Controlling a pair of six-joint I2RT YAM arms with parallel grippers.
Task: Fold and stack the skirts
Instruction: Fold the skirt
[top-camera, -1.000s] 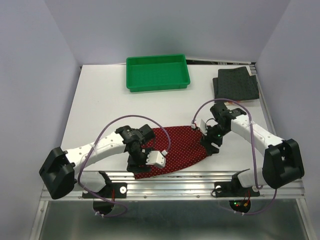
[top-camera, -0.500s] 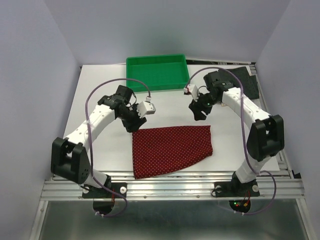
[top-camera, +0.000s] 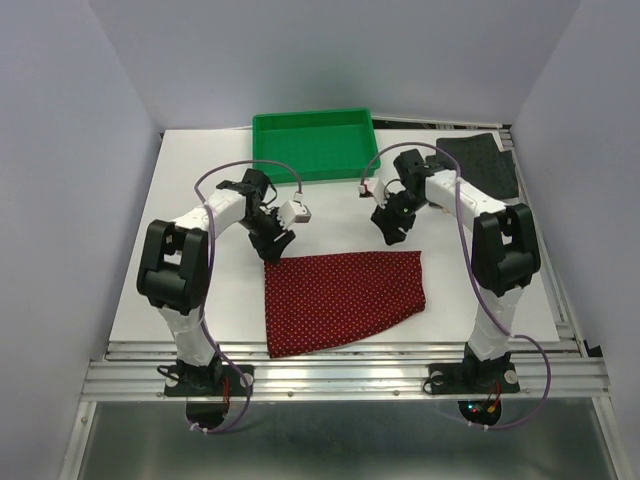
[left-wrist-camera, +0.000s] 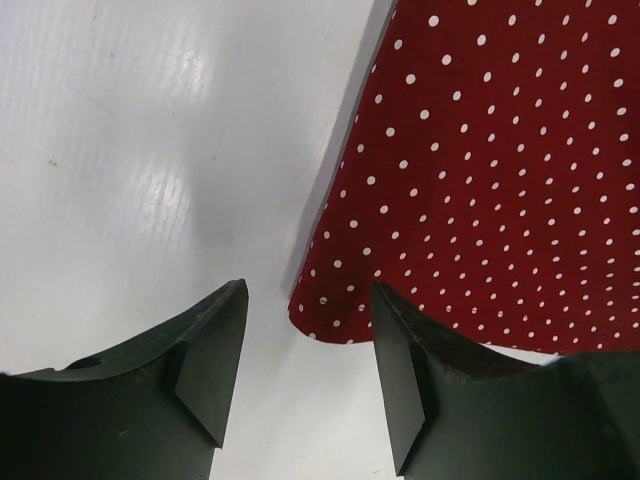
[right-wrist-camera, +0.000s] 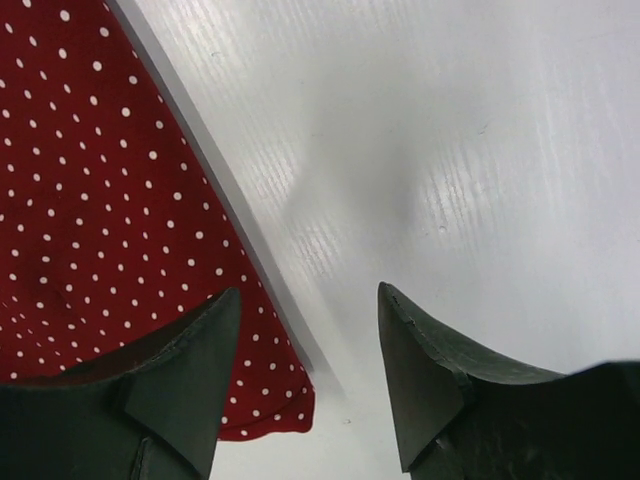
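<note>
I have the dark red skirt with tiny white dots (top-camera: 342, 300) lying flat on the white table (top-camera: 200, 200), its long axis running left to right across my view. Its two far corners are what matter. The left gripper (top-camera: 272, 240) hangs just over the far-left corner, and the wrist view shows that corner under the gap between the jaws. The right gripper (top-camera: 390, 228) sits just beyond the far-right corner, which lies near its left finger (right-wrist-camera: 190, 370). Both grippers stand well apart and hold nothing. Each arm is nearest its own corner, so I judge a paired pinch comes next. The green plastic tray (top-camera: 315, 176) at the back holds nothing I can see. The folded charcoal-grey skirt (top-camera: 495, 170) lies far right.
</note>
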